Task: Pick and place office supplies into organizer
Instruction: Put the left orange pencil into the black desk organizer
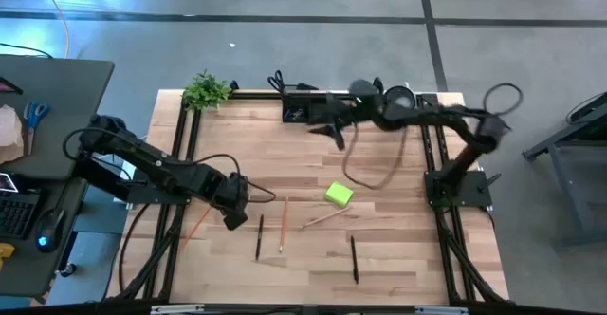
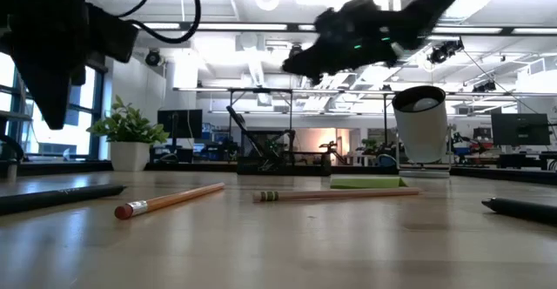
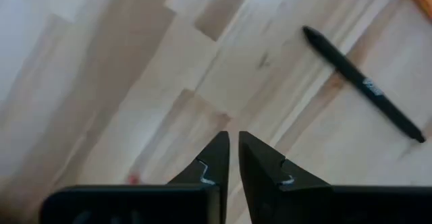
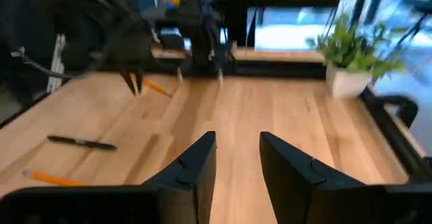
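Nearby, black pen [image 3: 363,82] lies diagonal; left gripper [image 3: 233,158] fingers nearly together, right gripper [image 4: 236,158] fingers spread.

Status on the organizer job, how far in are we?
Early to mid. Done: the organizer at the far edge seems to hold some items; contents unclear. In hand: nothing. The right gripper is open and empty near it; the left gripper is nearly shut above bare wood. Left: two black pens, pencils, sticky-note pad.

Left claw [image 3: 233,158] nearly closed, right claw [image 4: 237,158] parted.
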You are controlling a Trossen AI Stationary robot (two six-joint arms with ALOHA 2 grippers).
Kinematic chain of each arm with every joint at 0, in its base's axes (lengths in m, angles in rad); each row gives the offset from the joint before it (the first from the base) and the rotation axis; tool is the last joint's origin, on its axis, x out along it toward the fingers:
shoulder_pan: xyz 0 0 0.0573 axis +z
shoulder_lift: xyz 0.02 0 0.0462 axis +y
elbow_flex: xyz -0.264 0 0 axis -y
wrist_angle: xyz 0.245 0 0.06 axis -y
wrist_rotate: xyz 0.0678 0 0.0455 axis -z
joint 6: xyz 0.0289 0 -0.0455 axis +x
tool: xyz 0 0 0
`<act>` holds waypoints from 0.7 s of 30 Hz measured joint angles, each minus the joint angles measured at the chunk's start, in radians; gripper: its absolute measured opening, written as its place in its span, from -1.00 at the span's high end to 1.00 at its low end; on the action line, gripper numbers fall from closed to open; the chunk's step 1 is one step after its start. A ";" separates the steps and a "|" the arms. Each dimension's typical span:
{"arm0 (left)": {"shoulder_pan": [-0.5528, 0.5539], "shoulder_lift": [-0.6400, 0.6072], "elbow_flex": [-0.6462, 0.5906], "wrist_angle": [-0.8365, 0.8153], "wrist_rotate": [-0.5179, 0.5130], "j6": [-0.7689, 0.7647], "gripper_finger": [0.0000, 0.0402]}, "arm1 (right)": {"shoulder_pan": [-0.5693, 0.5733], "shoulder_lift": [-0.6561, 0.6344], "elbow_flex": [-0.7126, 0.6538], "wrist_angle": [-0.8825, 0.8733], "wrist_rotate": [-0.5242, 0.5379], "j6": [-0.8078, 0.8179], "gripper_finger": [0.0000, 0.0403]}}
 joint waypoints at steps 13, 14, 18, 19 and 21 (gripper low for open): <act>-0.162 0.000 -0.024 -0.255 0.072 -0.343 0.79 | 0.250 -0.471 -0.624 0.412 0.248 0.139 0.49; -0.175 0.000 -0.025 -0.259 0.077 -0.361 0.80 | 0.272 -0.493 -0.651 0.432 0.283 0.139 0.49; -0.219 0.000 -0.024 -0.240 0.079 -0.395 0.84 | 0.347 -0.533 -0.709 0.471 0.454 0.168 0.49; -0.230 0.001 -0.024 -0.231 0.078 -0.395 0.85 | 0.361 -0.537 -0.715 0.474 0.487 0.172 0.49; -0.254 0.009 -0.026 -0.213 0.069 -0.395 0.84 | 0.386 -0.537 -0.716 0.473 0.532 0.189 0.49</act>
